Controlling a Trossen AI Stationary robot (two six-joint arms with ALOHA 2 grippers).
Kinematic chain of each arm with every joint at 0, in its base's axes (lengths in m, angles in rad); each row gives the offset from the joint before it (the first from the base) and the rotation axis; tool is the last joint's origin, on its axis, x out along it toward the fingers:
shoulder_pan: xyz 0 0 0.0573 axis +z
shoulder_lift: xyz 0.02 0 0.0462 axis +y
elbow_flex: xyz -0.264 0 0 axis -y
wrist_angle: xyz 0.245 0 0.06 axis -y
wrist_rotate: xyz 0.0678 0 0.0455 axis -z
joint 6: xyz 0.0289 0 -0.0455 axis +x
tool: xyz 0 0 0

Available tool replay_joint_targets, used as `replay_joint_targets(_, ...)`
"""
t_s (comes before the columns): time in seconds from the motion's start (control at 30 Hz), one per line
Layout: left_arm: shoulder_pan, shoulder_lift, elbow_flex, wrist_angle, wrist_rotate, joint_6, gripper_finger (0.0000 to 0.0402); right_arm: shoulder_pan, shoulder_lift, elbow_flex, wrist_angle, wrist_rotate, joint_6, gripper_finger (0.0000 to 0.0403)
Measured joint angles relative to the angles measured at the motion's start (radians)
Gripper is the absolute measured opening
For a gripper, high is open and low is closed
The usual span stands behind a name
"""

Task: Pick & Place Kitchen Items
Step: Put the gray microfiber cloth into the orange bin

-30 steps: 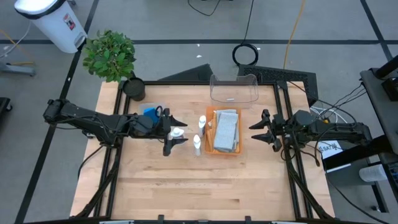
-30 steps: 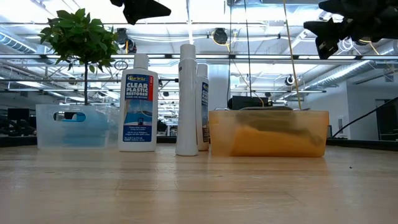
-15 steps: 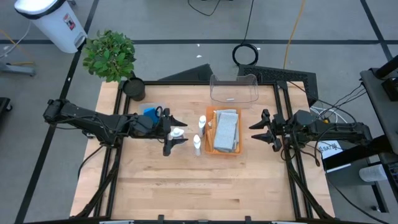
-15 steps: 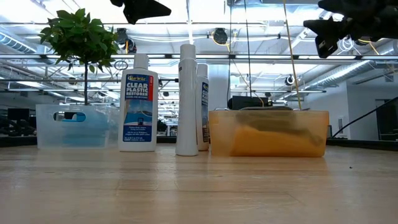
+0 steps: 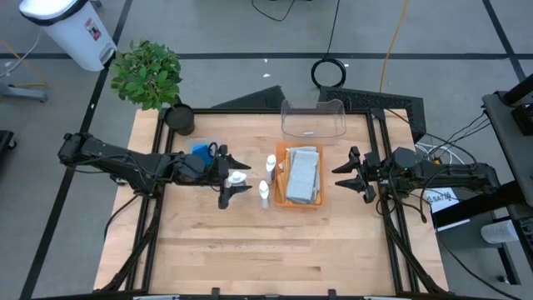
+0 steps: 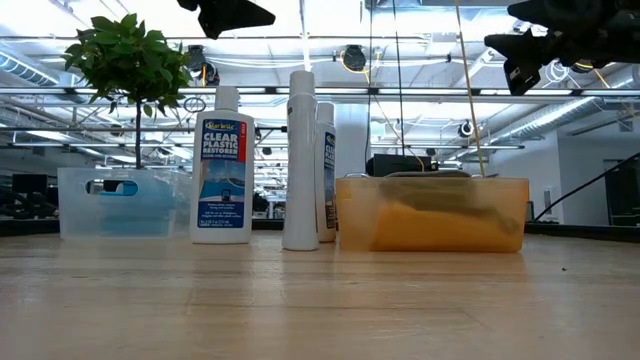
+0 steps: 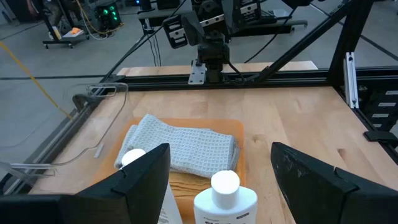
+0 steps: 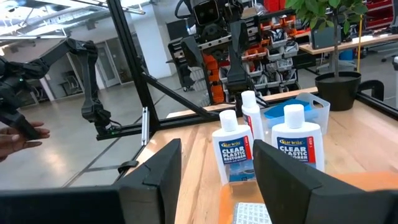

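Nothing's moved since a sec ago: our left gripper (image 5: 234, 176) hangs wide apart over a white bottle (image 5: 237, 178), right gripper (image 5: 351, 172) spread, empty, near the table's right edge w/ bare wood (image 5: 250, 242) in front. Grey cloth (image 5: 301, 175) lies in the orange tray (image 5: 321, 203); blue sponges (image 5: 201, 150) partly hidden behind the left arm.

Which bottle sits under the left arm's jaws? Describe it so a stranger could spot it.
Start at the orange tray mid-table. Three white bottles stand on its left-arm side. Take the bottle farthest from the tray, alone between the open left gripper jaws; the other two stand together beside the tray.
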Motion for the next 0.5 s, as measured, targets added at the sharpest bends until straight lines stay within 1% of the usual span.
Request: replay_joint_targets(0.5, 0.001, 0.0, 0.0, 0.0, 0.0, 0.0, 0.0283, 0.0, 0.008, 0.0, -0.007, 0.0, 0.0, 0.0167)
